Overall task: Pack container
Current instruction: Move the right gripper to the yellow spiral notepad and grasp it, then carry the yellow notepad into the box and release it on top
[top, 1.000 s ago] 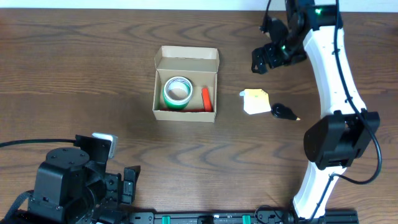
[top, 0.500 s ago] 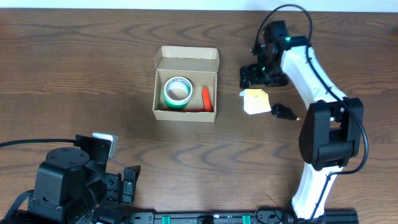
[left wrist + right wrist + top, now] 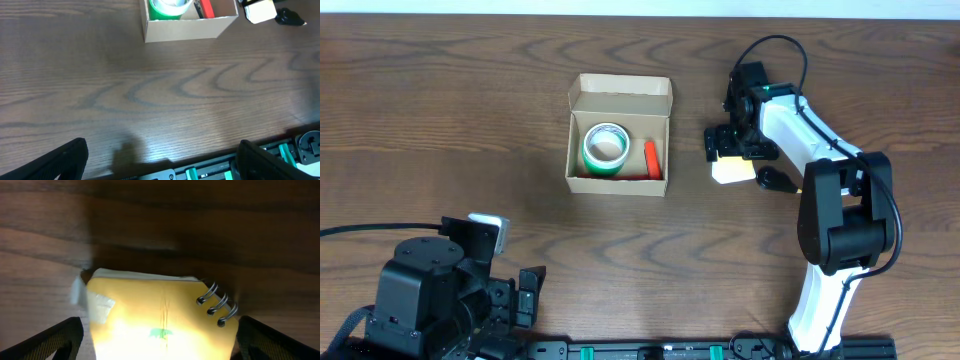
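Dark wood-grain surface point(image 3: 440, 120) across the whole overhead view. White right arm point(image 3: 840, 230) standing at the near right edge and arched over toward the centre. At its end the right claw point(image 3: 732, 148), spread wide, low over a yellow spiral notepad point(image 3: 732, 172). In the wrist view, one finger to each side of the pad, neither visibly touching it. Black left arm point(image 3: 430, 290) folded at the near left corner, with the left claw point(image 3: 165, 160) wide apart, holding nothing, pointed over bare wood.

Container point(image 3: 618, 184), a brown cardboard box, left of the right claw and well apart from it. Top open, lid flap tipped back on the far side. Inside, a green tape roll point(image 3: 606, 148) lying flat toward the left wall, and a slim red item point(image 3: 650, 158) along the right wall, kind unclear. Just right of the notepad, a small black object point(image 3: 777, 179), too small to name.
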`<act>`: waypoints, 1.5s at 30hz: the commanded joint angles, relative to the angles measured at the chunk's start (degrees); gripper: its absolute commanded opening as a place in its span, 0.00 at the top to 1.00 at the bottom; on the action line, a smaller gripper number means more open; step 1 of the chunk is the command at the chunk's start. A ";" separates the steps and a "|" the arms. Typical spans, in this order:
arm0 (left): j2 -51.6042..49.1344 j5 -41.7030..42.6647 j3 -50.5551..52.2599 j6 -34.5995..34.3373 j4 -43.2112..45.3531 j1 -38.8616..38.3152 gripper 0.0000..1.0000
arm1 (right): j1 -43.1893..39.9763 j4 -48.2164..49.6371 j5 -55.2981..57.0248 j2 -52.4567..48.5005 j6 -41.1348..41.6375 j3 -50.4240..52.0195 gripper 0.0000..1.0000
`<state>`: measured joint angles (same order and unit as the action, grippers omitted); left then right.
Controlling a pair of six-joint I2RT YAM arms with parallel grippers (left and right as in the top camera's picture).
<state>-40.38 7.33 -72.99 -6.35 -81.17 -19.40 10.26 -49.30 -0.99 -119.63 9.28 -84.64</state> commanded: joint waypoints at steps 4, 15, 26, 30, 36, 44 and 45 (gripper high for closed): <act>-0.07 0.13 0.04 -0.31 -0.20 -0.13 0.05 | 0.50 2.08 1.44 -0.70 2.10 2.89 0.00; -0.07 0.13 0.04 -0.31 -0.20 -0.13 0.05 | 0.66 3.04 1.64 -0.70 3.82 4.39 0.07; -0.07 0.13 0.04 -0.31 -0.20 -0.13 0.05 | 0.66 3.04 -1.11 -0.59 5.33 2.29 0.18; -0.07 0.15 0.04 -0.31 -0.20 -0.13 0.05 | 0.66 1.14 -1.42 -0.59 5.49 -0.98 0.19; -0.07 0.13 0.04 -0.31 -0.20 -0.13 0.05 | 0.68 -5.90 -2.60 -0.59 5.46 -11.52 0.20; -0.07 0.15 0.04 -0.31 -0.20 -0.13 0.05 | 3.39 -18.21 -5.73 -0.57 5.44 -30.75 0.20; -0.07 0.13 0.04 -0.31 -0.20 -0.13 0.05 | 4.72 -19.71 -5.73 -0.57 5.46 -33.29 0.20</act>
<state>-40.38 7.33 -72.97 -6.37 -81.19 -19.40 11.81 -67.00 -5.02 -119.63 14.09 -112.07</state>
